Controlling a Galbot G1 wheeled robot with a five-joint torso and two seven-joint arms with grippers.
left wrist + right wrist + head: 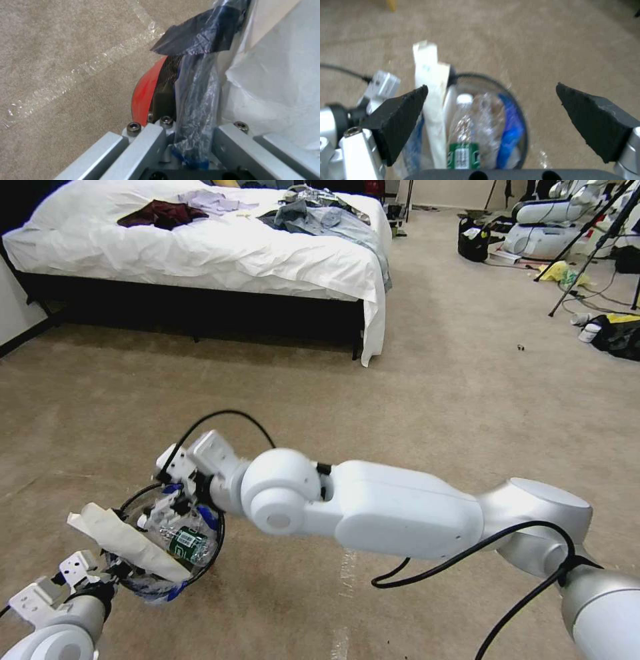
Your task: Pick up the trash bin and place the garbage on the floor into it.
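The trash bin, black-rimmed with a blue-edged clear bag, hangs just above the floor at my lower left. My left gripper is shut on its near rim; in the left wrist view the left gripper pinches the bagged rim beside the bin's red base. Inside lies garbage: a clear green-labelled bottle and a long white paper piece sticking out over the rim. My right gripper hovers over the bin's mouth, open and holding nothing. From the right wrist, its black fingertips straddle the bottle and paper.
A bed with white sheets and scattered clothes stands at the back left. Tripods, another robot and black bags clutter the back right corner. Beige carpet stretches between, with a worn tape line near my arm.
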